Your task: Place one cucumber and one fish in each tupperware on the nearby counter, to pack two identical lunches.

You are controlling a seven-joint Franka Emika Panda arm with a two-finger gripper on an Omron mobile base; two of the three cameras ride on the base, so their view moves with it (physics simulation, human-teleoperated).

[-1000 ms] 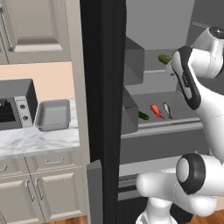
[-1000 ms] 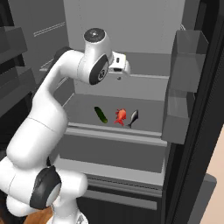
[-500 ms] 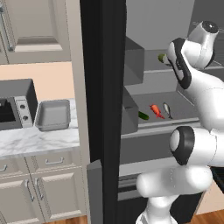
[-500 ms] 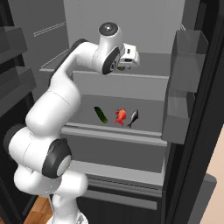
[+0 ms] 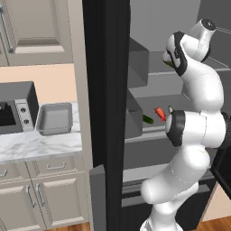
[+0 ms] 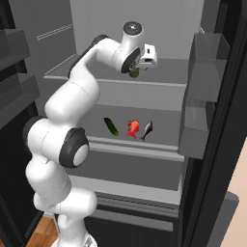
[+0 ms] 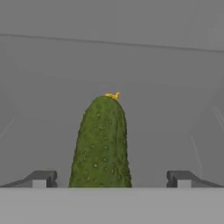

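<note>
Straddling cucumber (image 7: 101, 144), spread gripper (image 7: 110, 178), untouched

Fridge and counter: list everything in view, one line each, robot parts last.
cucumber: two, dark green; one on the upper fridge shelf, one on the middle shelf
red fish: one, red-orange, middle shelf, beside that cucumber
grey fish: one, silvery, right of the red fish
tupperware: one, grey, rectangular, on the counter
toaster oven: one, dark grey, left of the tupperware
gripper: one, jaws open astride the upper cucumber
</note>
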